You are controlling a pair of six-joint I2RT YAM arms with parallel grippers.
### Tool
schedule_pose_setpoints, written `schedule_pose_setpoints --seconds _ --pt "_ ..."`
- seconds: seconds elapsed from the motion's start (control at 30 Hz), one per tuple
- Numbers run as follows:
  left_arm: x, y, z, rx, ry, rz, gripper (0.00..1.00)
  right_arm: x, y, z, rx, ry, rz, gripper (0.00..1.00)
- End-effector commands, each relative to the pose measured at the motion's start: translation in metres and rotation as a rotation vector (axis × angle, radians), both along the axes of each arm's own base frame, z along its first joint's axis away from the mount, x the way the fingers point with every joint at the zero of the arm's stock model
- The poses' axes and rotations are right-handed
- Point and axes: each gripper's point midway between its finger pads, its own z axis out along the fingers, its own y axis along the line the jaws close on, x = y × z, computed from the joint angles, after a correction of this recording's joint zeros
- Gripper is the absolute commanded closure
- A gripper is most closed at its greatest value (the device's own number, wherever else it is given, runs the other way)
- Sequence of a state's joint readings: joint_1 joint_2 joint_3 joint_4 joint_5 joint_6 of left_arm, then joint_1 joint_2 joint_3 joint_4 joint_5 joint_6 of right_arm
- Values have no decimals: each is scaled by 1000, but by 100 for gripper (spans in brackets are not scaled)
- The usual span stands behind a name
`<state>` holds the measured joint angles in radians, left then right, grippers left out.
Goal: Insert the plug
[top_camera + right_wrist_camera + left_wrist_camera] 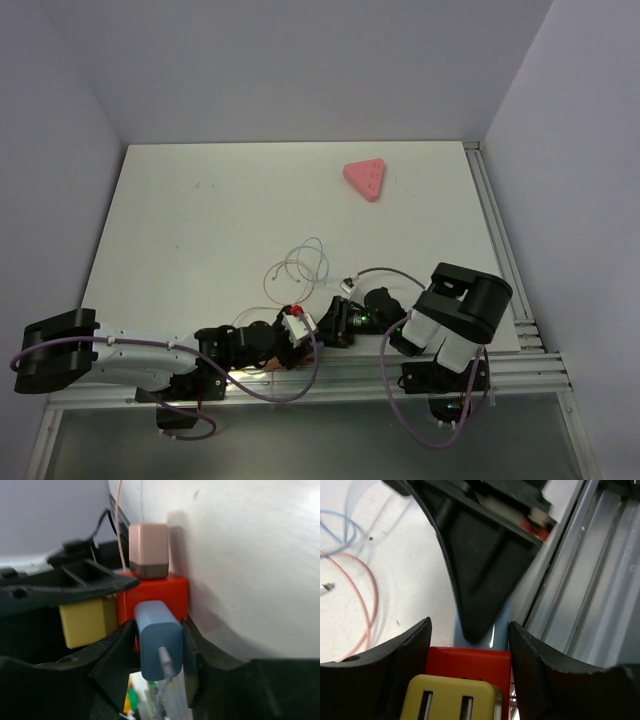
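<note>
The small light-blue boxy plastic plug [156, 635] is blurred at the end facing the camera in the right wrist view, and black fingers [120, 650] of the right gripper [157, 629] cover its two sides; from above it is too small to tell. In the left wrist view the orange-red plastic block [470, 662] and the yellow slotted plastic piece [447, 700] run off the bottom edge.

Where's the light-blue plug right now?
Right wrist view: the plug is clamped in the right gripper, butted against the orange-red block that the left gripper holds, at the table's near edge.
</note>
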<state>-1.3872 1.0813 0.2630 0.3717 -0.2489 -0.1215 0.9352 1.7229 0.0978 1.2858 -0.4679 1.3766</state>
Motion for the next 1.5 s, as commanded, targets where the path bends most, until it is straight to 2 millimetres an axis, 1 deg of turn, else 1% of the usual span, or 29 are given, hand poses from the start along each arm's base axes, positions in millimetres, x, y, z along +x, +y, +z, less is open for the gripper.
schedule_pose_setpoints --seconds 0.0,0.03,0.07,0.1,0.13,0.17,0.2,0.27,0.3,0.33,0.5,0.53,0.63,0.7,0.77,0.8,0.87,0.97,1.0,1.03,1.1,1.13,1.2,1.27,1.3,1.33,1.37,1.43,1.47 --pt "13 -16 49 -198 -13 72 67 -43 6 6 -38 -47 255 46" --pt "13 -15 47 -195 -10 80 63 -34 12 19 -25 -103 234 42" --pt "13 -14 47 -198 -6 87 59 -35 4 5 -107 -98 241 34" --pt "14 -14 47 -200 -4 89 53 -29 8 17 -100 -141 231 27" --pt "14 -14 46 -201 -2 92 50 -27 2 8 -160 -131 214 21" --pt "14 -13 45 -202 -1 94 46 -24 1 9 -167 -160 218 20" --pt "15 -13 45 -204 0 106 22 -24 0 11 -171 -163 224 20" --pt "16 -13 45 -206 -1 112 11 -23 -1 11 -168 -155 221 19" --pt "17 -13 44 -205 -3 113 1 -24 -1 9 -172 -148 221 18" --pt "18 -12 44 -211 -6 120 0 -24 -2 7 -179 -139 223 18" --pt "21 -8 50 -227 -19 140 1 -24 -7 3 -201 -129 208 17" --pt "21 -7 51 -228 -18 145 0 -24 -8 1 -212 -129 208 13" --pt "20 -5 63 -278 -9 152 0 -23 -10 3 -213 -143 200 10" --pt "17 -4 80 -336 0 143 1 -22 -13 3 -214 -146 195 9" --pt "15 -2 88 -366 28 150 0 -23 -15 2 -223 -146 197 9" --pt "15 1 102 -410 39 156 0 -23 -17 3 -220 -148 196 9" --pt "12 4 113 -459 93 176 1 -24 -19 3 -224 -151 200 9" --pt "9 17 137 -567 187 218 1 -25 -23 1 -241 -159 204 9" --pt "16 27 132 -552 212 297 1 -24 -24 2 -241 -165 205 9" --pt "19 32 131 -583 292 368 1 -24 -26 0 -251 -168 210 10" --pt "20 40 141 -620 355 423 1 -22 -26 -1 -256 -165 207 10" --pt "18 47 128 -576 405 468 0 -20 -26 -1 -249 -167 203 11" --pt "13 48 135 -597 495 492 1 -21 -26 -3 -240 -149 201 13" --pt "12 60 112 -506 561 599 1 -19 -24 0 -214 -158 191 14" --pt "12 63 119 -519 614 646 1 -18 -26 -1 -213 -154 183 14" --pt "9 64 117 -540 695 698 4 -17 -25 2 -198 -160 178 16" --pt "5 69 105 -485 729 733 13 -16 -25 3 -193 -164 175 17" --pt "-2 70 103 -497 839 788 24 -13 -24 6 -189 -176 169 18" --pt "-8 75 95 -458 872 811 37 -13 -24 7 -186 -178 170 19"
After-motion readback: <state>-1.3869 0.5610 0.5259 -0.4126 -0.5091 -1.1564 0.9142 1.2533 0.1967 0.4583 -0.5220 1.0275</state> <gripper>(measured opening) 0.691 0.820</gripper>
